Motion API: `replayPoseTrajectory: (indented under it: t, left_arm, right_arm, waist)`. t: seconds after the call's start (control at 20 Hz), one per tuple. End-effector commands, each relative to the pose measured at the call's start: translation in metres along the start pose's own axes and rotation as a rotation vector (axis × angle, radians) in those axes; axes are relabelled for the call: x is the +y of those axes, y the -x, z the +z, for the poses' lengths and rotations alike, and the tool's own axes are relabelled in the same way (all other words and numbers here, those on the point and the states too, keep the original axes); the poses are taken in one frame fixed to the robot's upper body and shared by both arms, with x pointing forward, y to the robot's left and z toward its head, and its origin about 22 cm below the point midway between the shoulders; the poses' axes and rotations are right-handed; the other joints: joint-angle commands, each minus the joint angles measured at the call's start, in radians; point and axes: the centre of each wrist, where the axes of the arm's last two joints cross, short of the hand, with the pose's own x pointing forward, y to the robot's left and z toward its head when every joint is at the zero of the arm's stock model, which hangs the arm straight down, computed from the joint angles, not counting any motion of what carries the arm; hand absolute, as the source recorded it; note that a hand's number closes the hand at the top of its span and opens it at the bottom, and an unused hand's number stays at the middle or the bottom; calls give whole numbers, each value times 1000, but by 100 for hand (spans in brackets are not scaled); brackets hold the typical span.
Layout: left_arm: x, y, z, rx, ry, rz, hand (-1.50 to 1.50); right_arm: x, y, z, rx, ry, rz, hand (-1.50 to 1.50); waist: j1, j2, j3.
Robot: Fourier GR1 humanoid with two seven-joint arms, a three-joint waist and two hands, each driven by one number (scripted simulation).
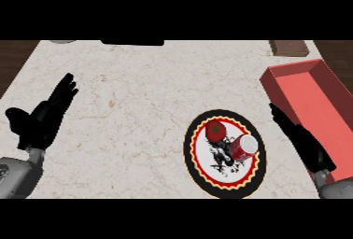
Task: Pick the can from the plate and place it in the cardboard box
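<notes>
A red can (243, 147) with a white end stands upright on the right part of a round plate (223, 186) with a black rim and a patterned white centre. A red tomato (215, 131) sits on the plate's upper left. The box (314, 100) is a red open tray at the right edge. My right hand (303, 140) stretches with straight fingers between the plate and the box, just right of the can, not touching it. At the left edge my left hand (41, 116) rests open, fingers up.
The marble counter (138, 116) stretches between the two hands. A brown block (288, 47) lies at the back right, a dark flat object (132, 42) and a grey item (62, 41) at the back edge. Dark wood floor shows at both upper corners.
</notes>
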Motion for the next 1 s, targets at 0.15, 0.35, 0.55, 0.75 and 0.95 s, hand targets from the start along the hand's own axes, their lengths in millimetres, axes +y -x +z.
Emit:
replayPoseTrajectory:
  t: [0.15, 0.35, 0.55, 0.75, 0.95]
  left_arm:
    - [-15, -28, -5, -194, 119, -112, 0]
    - [-28, -32, -6, -257, 242, -144, 0]
    - [-26, -24, 4, -278, 242, -166, 0]
    - [-38, -28, -2, -291, 234, -155, 0]
    - [-38, -43, 0, -276, 229, -164, 0]
  right_arm:
    - [-53, -118, -16, -563, -73, -68, -150]
    - [-130, -159, 1, -695, -68, 214, -150]
    - [-140, -111, -9, -828, -159, 193, -150]
    - [-142, -112, -11, -925, -256, 411, -150]
    - [-153, -123, -7, -932, -320, 566, -150]
  waist:
    - [-8, 6, 24]
    - [-15, 22, 23]
    - [-5, 23, 24]
    - [-5, 25, 24]
    - [-9, 18, 23]
